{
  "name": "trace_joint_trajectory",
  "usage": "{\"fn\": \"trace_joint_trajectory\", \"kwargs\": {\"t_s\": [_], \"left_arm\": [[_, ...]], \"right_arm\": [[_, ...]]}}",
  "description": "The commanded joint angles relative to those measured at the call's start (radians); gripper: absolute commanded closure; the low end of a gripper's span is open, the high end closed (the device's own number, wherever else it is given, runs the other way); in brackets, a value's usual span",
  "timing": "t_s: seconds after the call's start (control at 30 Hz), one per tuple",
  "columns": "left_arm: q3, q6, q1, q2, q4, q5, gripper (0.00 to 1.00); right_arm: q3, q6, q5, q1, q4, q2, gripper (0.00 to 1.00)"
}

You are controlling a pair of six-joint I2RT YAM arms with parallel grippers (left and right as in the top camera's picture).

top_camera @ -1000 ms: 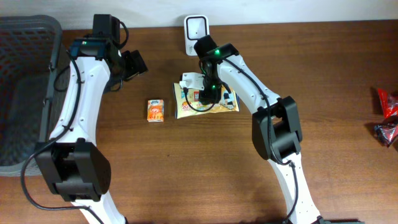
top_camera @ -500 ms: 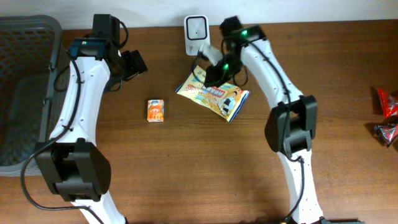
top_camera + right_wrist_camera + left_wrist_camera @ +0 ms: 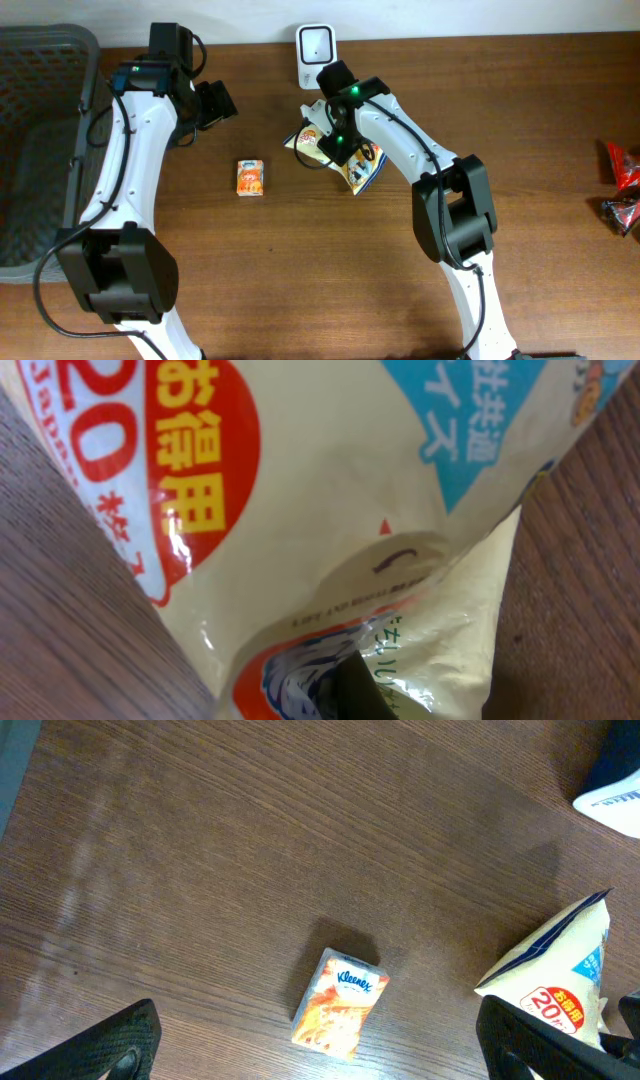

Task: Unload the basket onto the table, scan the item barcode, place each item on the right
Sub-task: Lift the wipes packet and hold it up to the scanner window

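Movement on my feed: the glossy yellow plastic snack bag [image 3: 358, 170], flat on the brown wooden table [image 3: 540, 120] a second ago, now sits tilted and creased near the white box-shaped scanner [image 3: 316, 45]. My right gripper [image 3: 335, 140] is clenched on it, while my left gripper [image 3: 218, 103] stays spread wide, empty.

Wooden table [image 3: 550, 250], brown, grain running lengthwise. Lying on it: a small orange tissue pack [image 3: 250, 178] left of centre. A white scanner [image 3: 316, 45] stands upright at the back edge. A dark mesh basket [image 3: 40, 150] occupies the left end. Red packets [image 3: 622, 185] lie at the right edge.
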Motion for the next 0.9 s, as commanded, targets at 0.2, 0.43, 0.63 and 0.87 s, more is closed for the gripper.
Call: {"fn": "trace_joint_trajectory", "kwargs": {"t_s": [0.2, 0.43, 0.63, 0.87], "left_arm": [[0.012, -0.010, -0.001, 0.010, -0.001, -0.004, 0.01], [0.012, -0.010, -0.001, 0.010, -0.001, -0.004, 0.01], [0.012, -0.010, -0.001, 0.010, -0.001, -0.004, 0.01], [0.012, -0.010, -0.001, 0.010, -0.002, -0.004, 0.01]], "right_arm": [[0.432, 0.100, -0.699, -0.149, -0.440, 0.048, 0.96], [0.428, 0.099, -1.021, -0.367, -0.648, 0.050, 0.96], [0.428, 0.099, -0.778, -0.362, -0.640, 0.051, 0.96], [0.364, -0.113, 0.154, -0.116, -0.612, 0.055, 0.12]]}}
